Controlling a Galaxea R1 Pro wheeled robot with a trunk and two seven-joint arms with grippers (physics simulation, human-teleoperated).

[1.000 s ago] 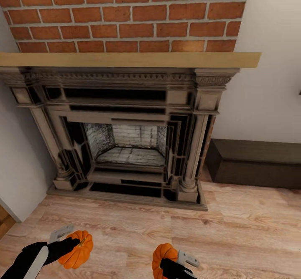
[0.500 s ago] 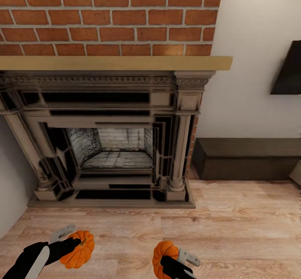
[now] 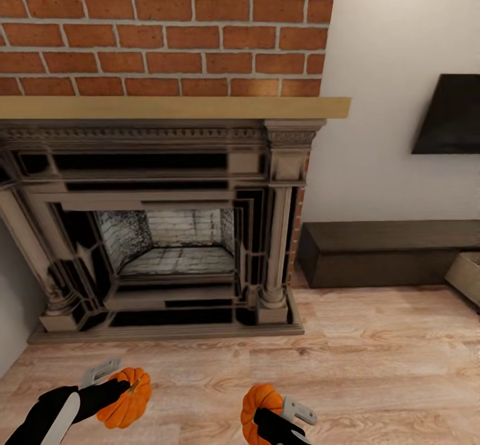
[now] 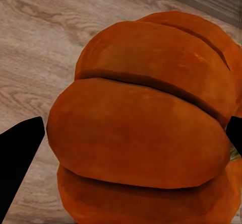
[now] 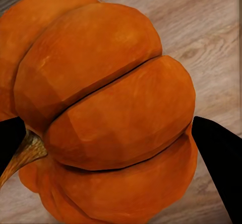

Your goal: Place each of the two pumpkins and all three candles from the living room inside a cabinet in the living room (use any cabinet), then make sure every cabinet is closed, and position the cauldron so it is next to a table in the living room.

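no writing reads anywhere. the left gripper point(image 3: 113, 392) is clamped on one pumpkin point(image 3: 127, 398), the right gripper point(image 3: 270, 418) on the other pumpkin point(image 3: 260, 410), both held above the wood floor point(image 3: 373, 365) before the fireplace point(image 3: 167, 232). the cabinet point(image 3: 387, 253) sits at the wall.

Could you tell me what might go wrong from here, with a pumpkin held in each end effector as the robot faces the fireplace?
1. Both arms are loaded: the left end effector holds the left pumpkin, the right end effector the right pumpkin, so no free hand may remain for cabinet drawers.
2. Each round, ribbed pumpkin is pinched at its sides and could slip to the wood floor.
3. Turning toward the cabinet, an arm might clip the fireplace.
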